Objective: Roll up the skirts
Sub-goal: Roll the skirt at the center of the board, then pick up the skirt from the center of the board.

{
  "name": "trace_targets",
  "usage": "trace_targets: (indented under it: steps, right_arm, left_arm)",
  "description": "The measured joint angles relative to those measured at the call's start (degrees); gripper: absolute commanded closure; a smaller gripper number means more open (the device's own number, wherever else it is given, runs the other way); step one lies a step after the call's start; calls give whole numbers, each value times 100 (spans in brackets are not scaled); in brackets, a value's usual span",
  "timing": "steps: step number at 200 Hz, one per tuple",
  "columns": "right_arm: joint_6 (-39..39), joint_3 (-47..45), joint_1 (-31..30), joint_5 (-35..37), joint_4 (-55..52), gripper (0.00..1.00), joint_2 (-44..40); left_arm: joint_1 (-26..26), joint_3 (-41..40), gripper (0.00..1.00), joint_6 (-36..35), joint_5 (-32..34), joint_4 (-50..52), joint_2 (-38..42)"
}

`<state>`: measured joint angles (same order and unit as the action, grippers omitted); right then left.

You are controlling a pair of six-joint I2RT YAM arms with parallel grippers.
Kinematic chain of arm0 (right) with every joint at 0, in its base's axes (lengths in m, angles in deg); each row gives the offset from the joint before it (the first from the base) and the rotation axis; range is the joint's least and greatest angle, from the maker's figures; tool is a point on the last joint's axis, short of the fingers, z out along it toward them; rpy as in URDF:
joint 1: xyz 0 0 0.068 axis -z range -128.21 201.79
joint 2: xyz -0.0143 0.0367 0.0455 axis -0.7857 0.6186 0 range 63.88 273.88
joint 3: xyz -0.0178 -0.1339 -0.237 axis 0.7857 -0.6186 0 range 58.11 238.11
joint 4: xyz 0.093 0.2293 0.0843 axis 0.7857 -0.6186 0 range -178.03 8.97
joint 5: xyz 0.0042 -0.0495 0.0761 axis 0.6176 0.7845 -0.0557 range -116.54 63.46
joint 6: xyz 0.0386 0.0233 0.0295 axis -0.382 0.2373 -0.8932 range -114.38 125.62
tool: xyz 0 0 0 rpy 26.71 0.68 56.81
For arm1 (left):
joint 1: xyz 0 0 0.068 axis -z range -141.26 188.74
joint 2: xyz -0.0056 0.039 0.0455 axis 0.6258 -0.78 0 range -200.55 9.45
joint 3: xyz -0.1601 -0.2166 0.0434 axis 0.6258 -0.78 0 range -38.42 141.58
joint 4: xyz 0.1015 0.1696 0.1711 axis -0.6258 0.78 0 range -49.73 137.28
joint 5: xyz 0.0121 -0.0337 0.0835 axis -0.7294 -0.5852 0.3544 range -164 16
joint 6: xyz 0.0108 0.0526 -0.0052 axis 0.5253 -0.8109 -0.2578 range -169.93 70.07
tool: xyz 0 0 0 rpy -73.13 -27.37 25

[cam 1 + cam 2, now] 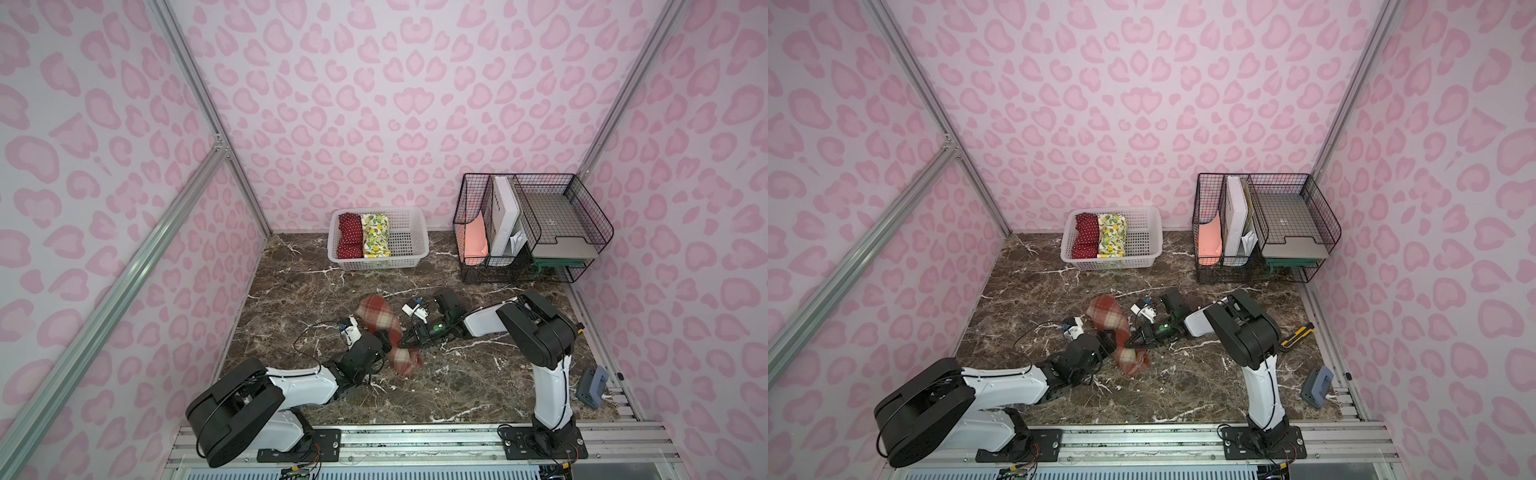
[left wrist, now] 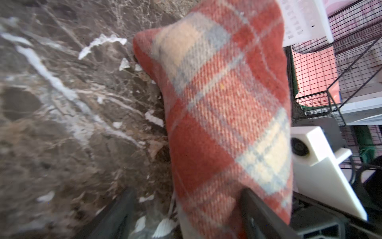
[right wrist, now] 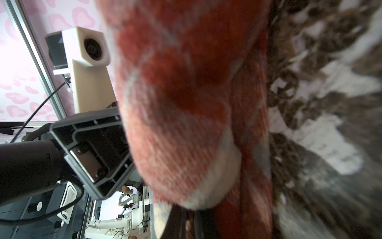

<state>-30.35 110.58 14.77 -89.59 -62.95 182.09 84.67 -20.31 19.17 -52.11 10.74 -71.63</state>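
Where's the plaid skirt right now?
In both top views the rolled plaid skirt sits near the middle of the marble tabletop, between the left gripper and the right gripper, nearer the robot than the white basket.

My arms reach inward, grippers nearly tip to tip.
My left arm [image 1: 303,386] lies low and stretched, left gripper [image 1: 384,338] with jaws wide apart; my right arm [image 1: 548,386] bends at a raised elbow, right gripper [image 1: 405,342] closed tight.
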Motion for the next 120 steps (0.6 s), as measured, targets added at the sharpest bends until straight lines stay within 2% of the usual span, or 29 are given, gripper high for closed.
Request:
trace_targets:
  steps: [33, 61, 88, 120]
  right_arm:
    - [7, -46, 11, 79, 20, 100, -46]
    - [37, -57, -15, 83, 24, 100, -46]
    - [44, -52, -50, 85, 66, 100, -24]
    - [44, -48, -59, 70, 125, 100, 4]
  left_arm:
    - [9, -50, 18, -35, -76, -391, -63]
    - [13, -98, 8, -260, -197, 256, 706]
    - [31, -98, 4, -586, -234, 870, 1528]
    - [20, -155, 3, -960, -389, 1071, 1600]
